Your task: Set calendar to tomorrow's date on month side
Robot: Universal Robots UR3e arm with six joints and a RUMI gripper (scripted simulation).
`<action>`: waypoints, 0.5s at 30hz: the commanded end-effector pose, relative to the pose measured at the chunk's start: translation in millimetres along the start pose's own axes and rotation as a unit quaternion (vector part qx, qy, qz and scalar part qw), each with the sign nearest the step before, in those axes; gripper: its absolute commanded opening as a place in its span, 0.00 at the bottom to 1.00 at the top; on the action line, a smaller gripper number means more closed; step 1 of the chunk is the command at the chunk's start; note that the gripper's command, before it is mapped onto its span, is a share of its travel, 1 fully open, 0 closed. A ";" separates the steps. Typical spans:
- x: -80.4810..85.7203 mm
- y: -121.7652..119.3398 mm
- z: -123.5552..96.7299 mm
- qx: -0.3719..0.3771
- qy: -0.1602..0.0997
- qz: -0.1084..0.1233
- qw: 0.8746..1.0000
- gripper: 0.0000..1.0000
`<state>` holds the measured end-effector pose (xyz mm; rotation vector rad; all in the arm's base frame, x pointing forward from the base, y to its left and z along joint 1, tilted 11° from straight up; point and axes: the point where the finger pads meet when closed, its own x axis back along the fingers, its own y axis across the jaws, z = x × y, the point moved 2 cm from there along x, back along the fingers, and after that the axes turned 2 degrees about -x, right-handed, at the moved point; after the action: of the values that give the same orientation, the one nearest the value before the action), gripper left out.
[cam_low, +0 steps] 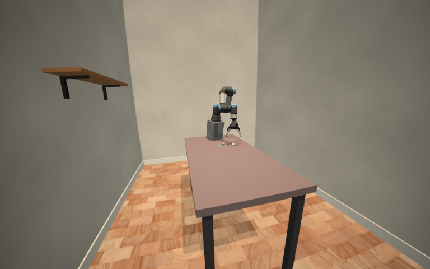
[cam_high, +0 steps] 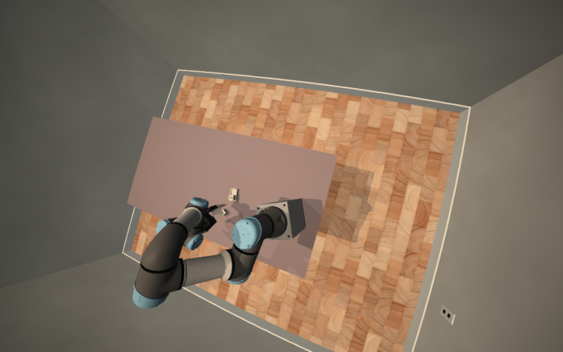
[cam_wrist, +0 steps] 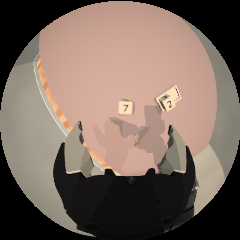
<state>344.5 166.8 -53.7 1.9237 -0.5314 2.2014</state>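
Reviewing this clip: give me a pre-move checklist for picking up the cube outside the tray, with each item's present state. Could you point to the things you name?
1. Jaws (cam_low: 233, 137) wide open: ok.
2. Nothing held between the jaws: ok.
3. Cube with the 7 up (cam_low: 233, 145) (cam_wrist: 125, 107) standing apart from the tray (cam_low: 220, 146) (cam_wrist: 176, 92), with room around it for the jaws: ok.
4. Both cubes in the tray: not ok; only the cube with the 2 up (cam_low: 223, 144) (cam_wrist: 169, 104) is there.
5. Date on the month's side readable: cannot tell; the wrist view shows only the upper faces clearly.

Top view steeply overhead, far
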 end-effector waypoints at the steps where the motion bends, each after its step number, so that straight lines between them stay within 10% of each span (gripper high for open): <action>1: 0.5 -0.4 0.6 0.000 0.001 0.001 1.000 1.00; 15: 0.7 -0.2 1.0 -0.015 0.001 0.001 1.000 1.00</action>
<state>344.5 166.7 -53.6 1.9185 -0.5418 2.1944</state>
